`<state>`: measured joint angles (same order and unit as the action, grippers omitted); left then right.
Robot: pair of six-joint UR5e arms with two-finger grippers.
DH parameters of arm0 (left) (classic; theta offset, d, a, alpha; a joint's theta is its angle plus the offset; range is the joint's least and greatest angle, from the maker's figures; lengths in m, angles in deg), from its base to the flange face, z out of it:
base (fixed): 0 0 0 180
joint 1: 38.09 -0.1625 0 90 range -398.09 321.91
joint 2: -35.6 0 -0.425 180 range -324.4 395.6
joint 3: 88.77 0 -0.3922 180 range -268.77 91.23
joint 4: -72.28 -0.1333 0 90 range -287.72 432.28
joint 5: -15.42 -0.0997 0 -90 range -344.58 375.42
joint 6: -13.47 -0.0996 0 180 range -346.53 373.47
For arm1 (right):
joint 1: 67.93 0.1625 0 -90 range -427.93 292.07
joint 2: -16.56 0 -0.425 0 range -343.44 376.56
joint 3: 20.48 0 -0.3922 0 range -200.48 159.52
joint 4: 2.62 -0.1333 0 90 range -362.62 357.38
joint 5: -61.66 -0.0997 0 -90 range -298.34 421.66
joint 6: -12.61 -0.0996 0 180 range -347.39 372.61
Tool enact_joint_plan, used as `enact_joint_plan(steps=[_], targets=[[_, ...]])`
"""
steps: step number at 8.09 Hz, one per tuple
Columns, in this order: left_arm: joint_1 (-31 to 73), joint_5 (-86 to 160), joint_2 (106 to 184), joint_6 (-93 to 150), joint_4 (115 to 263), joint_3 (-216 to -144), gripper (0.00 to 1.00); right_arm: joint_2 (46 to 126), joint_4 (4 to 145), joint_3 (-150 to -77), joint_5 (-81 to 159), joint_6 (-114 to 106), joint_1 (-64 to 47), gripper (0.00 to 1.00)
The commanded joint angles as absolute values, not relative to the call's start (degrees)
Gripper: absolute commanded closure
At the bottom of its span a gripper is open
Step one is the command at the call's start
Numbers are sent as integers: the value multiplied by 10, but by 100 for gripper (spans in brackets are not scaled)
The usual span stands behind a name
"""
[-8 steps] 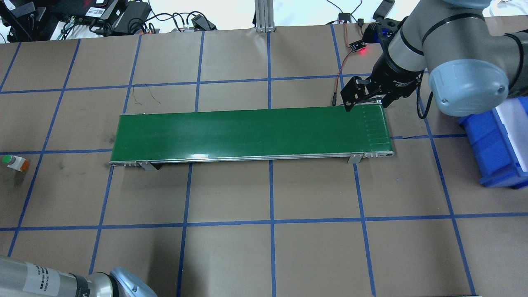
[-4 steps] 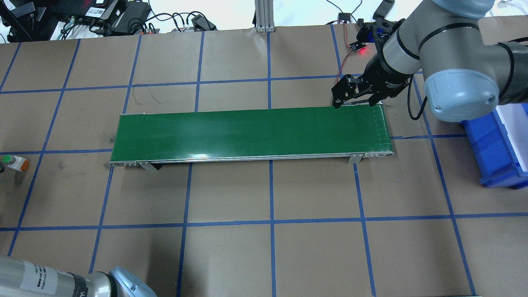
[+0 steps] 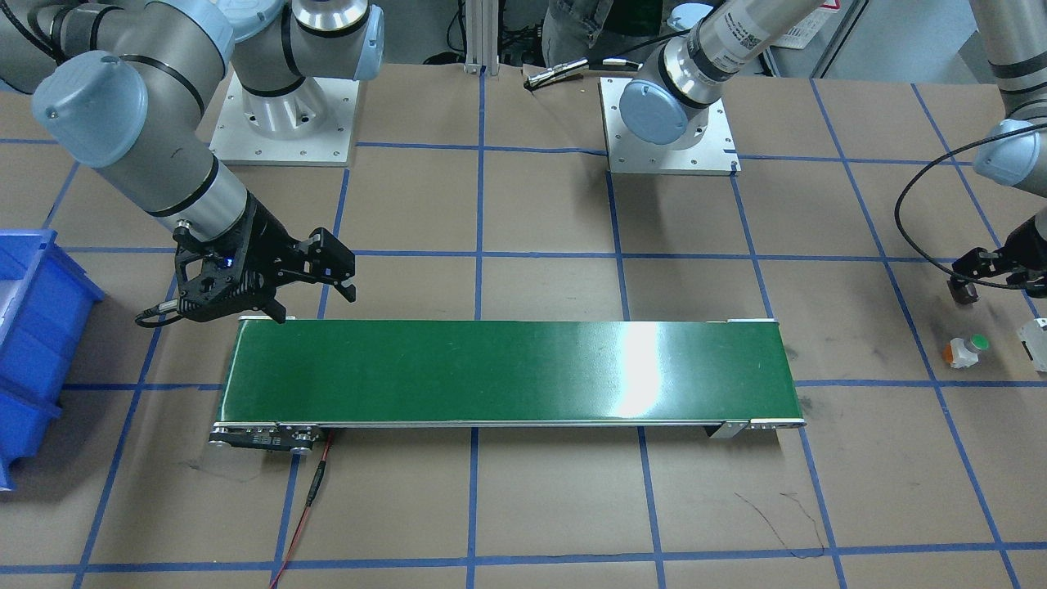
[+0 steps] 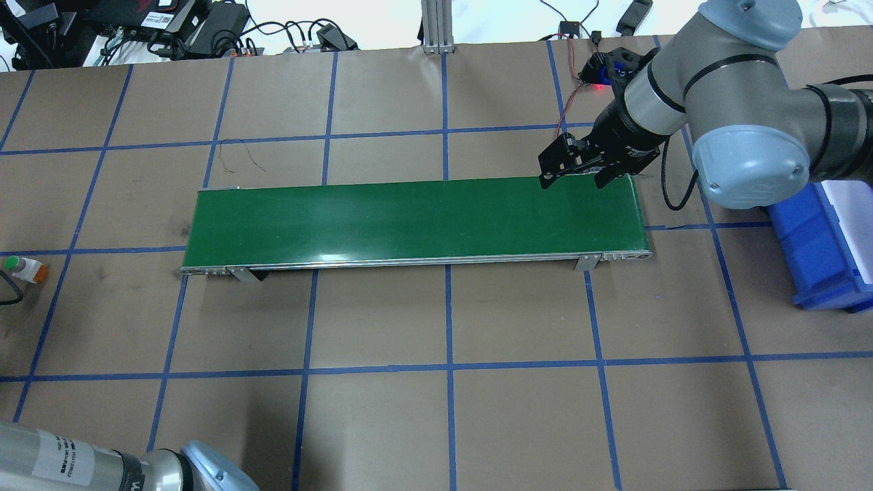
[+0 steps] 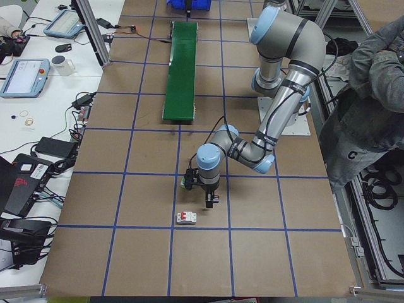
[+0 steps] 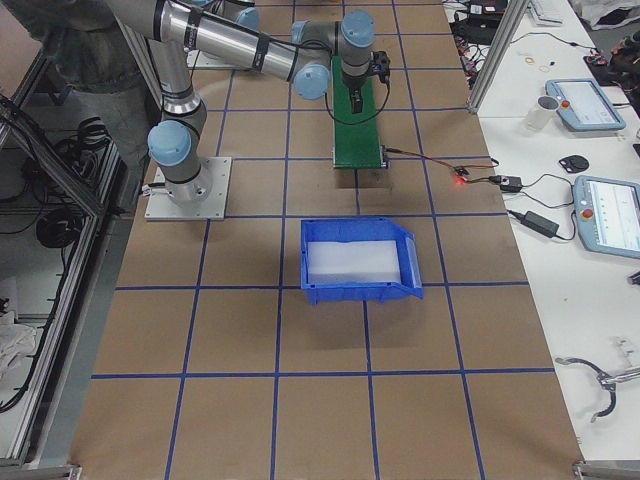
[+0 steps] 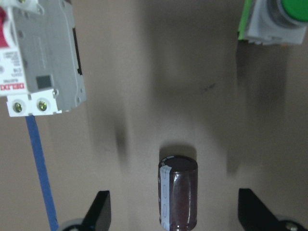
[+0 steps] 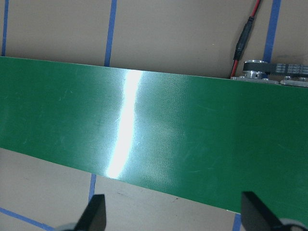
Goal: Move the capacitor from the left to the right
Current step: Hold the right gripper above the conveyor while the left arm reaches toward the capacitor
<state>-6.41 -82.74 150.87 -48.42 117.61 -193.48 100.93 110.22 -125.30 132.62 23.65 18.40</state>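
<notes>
The capacitor point(image 7: 178, 190), a small dark brown cylinder, rests on the brown table between the open fingers point(image 7: 101, 209) of my left gripper point(image 7: 176, 214). The fingers stand apart from it on both sides. In the front-facing view the left gripper point(image 3: 994, 268) is at the far right edge, with the capacitor point(image 3: 965, 292) just below it. My right gripper point(image 4: 574, 181) is open and empty. It hovers over the far edge of the green conveyor belt point(image 4: 416, 218) near its right end, and also shows in the front-facing view point(image 3: 313, 303).
A white push button with a green cap point(image 3: 965, 349) and a white-grey breaker block point(image 3: 1035, 343) lie close to the capacitor; both show in the left wrist view point(image 7: 274, 21) point(image 7: 41, 57). A blue bin point(image 4: 825, 239) stands beyond the belt's right end. A red wire point(image 4: 563, 126) runs by the right gripper.
My right gripper has moved left along the belt's far edge and stayed open. A black cable has come into the overhead view's left edge near the push button.
</notes>
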Motion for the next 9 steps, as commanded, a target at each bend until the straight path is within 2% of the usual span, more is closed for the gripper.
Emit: enact_joint_plan(steps=[1, 4, 5, 6, 7, 8, 9], targets=[[-77, -833, 1524, -486, 1174, -1938, 10, 1004, 1102, -1258, 1322, 237, 184, 3], [-82, -855, 1526, -489, 1174, -1939, 11, 994, 1106, -1258, 1322, 237, 172, 4], [-82, -858, 1526, -489, 1173, -1939, 18, 977, 1142, -1258, 1305, 237, 170, 3], [-82, -859, 1526, -489, 1173, -1939, 19, 966, 1156, -1258, 1299, 237, 170, 3], [-82, -860, 1526, -489, 1173, -1939, 31, 965, 1156, -1258, 1301, 236, 170, 2], [-82, -869, 1526, -489, 1173, -1938, 40, 964, 1156, -1258, 1300, 236, 170, 3], [-82, -871, 1525, -488, 1173, -1938, 40, 953, 1157, -1258, 1300, 236, 170, 3]])
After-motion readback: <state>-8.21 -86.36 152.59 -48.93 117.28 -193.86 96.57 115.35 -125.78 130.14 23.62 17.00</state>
